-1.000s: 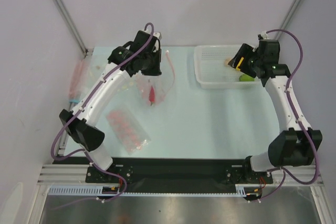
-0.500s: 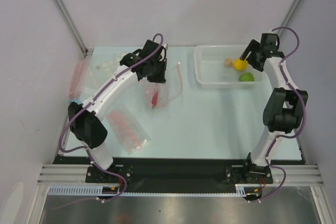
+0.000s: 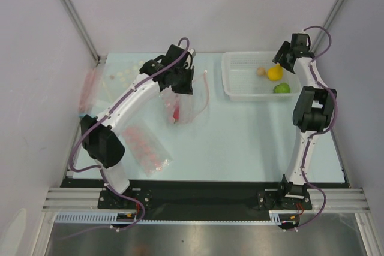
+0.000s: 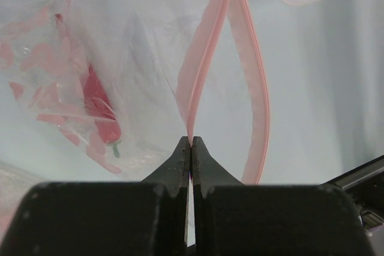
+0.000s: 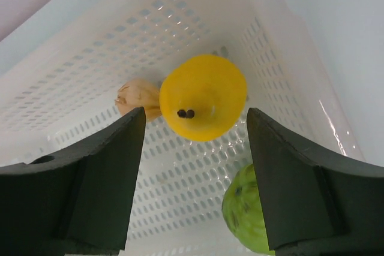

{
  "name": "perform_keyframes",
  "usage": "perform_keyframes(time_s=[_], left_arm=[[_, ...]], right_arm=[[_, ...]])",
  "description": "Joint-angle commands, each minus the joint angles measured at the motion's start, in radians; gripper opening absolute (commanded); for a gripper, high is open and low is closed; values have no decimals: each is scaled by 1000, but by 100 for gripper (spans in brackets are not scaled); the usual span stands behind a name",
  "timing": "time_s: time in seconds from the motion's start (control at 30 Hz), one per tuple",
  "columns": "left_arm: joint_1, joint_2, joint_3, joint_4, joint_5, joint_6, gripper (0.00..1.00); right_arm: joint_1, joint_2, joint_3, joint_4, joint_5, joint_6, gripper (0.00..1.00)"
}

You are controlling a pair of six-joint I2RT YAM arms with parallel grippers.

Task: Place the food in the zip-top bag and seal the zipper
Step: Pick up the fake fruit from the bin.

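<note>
The clear zip-top bag (image 3: pixel 187 107) lies on the table with the red chili pepper (image 3: pixel 175 113) inside it. My left gripper (image 3: pixel 185 83) is shut on the pink-red zipper (image 4: pixel 193 97) at one end of the mouth. The rest of the strip (image 4: pixel 262 88) bows out, so the mouth gapes. The chili (image 4: pixel 99 109) shows through the plastic on the left. My right gripper (image 5: pixel 195 115) hangs open over the white basket (image 5: pixel 90 58). The yellow fruit (image 5: pixel 204 97) lies beyond its tips, apart from both fingers. The beige bulb (image 5: pixel 135 97) and green fruit (image 5: pixel 249 211) lie beside it.
The basket (image 3: pixel 231 88) stands at the back right, and my right gripper (image 3: pixel 282 58) is over its far right corner. A flat packet of pink-red pieces (image 3: pixel 147 148) lies front left. Another pinkish packet (image 3: pixel 90 88) and pale pieces (image 3: pixel 120 76) lie along the left wall.
My right arm has straightened and drawn back to the basket's far right corner, leaving the yellow fruit in the basket. My left gripper has carried the bag's mouth a little to the right.
</note>
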Motion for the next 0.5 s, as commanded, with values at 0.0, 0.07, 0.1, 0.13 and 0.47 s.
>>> perform_keyframes(time_s=[0.0, 0.07, 0.1, 0.13, 0.47], left_arm=[[-4, 10, 65, 4, 3, 9, 0], [-4, 21, 80, -3, -2, 15, 0], [-4, 24, 88, -7, -3, 15, 0], [-4, 27, 97, -7, -5, 17, 0], [-4, 36, 111, -12, -8, 15, 0]], right_arm=[[12, 46, 130, -16, 62, -39, 73], [15, 89, 161, -29, 72, -53, 73], [23, 100, 178, -37, 90, -57, 73], [24, 104, 181, -39, 95, -65, 73], [61, 124, 142, -28, 132, -77, 59]])
